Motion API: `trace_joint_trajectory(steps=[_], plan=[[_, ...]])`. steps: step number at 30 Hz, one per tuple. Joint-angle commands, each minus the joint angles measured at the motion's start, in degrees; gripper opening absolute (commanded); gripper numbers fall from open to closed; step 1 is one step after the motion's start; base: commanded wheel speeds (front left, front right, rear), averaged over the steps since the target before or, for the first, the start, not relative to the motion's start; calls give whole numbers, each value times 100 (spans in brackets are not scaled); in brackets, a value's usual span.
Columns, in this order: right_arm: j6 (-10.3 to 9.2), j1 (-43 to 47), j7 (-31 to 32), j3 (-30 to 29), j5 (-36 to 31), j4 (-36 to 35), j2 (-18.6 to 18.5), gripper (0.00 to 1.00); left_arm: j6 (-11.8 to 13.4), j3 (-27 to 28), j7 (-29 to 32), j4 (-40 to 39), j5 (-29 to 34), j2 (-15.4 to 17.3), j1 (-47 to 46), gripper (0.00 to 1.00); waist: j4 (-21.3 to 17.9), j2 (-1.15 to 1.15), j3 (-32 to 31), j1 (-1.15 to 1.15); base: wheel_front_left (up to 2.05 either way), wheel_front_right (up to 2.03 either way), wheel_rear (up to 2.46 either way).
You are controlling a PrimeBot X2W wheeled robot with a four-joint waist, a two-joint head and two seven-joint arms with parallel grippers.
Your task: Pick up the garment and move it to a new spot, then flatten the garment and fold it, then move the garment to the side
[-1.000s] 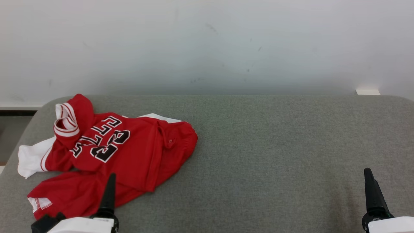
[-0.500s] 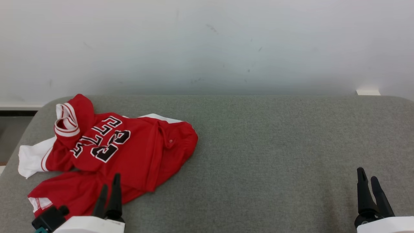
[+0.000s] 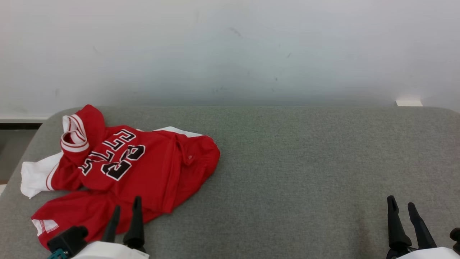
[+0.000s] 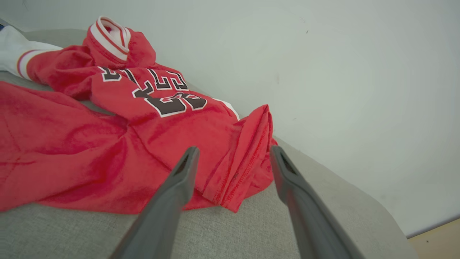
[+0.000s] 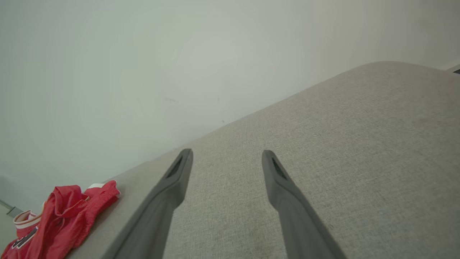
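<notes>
The garment [image 3: 143,169] is a red jersey with black lettering and white trim, lying crumpled on the left part of the grey padded surface [image 3: 305,162]. My left gripper [image 3: 126,208] hovers open at the jersey's near edge, nothing between its fingers. The left wrist view looks over the jersey [image 4: 107,136], and the open left gripper [image 4: 233,153] points at its folded hem. My right gripper [image 3: 400,205] stands open at the lower right over bare fabric, far from the jersey. In the right wrist view the open right gripper [image 5: 226,154] faces the surface, with the jersey [image 5: 61,216] at the lower left.
A pale wall [image 3: 230,50] rises directly behind the padded surface. The surface's rounded left corner drops off by the jersey. A small white block [image 3: 408,103] sits at the far right edge. Bare grey fabric stretches from the middle to the right.
Both wrists have rolled, so each gripper now shows two spread fingers instead of one. The left gripper shifted slightly right, the right slightly left and lower. The jersey has not moved.
</notes>
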Motion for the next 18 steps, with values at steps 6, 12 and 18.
trace_joint_trajectory(steps=[6,12,18], plan=[[4,16,-149,81,-536,4,-50,100,155,-167,-169,-86,515,160,32,100,6,0,-7,0,0,0,0],[4,62,-231,107,-861,-4,-45,100,232,-274,-253,-89,814,223,62,100,9,0,-17,0,0,0,0],[4,86,-319,136,-1236,-13,-40,100,302,-398,-343,-79,1167,296,77,100,15,0,-13,0,0,0,0]])
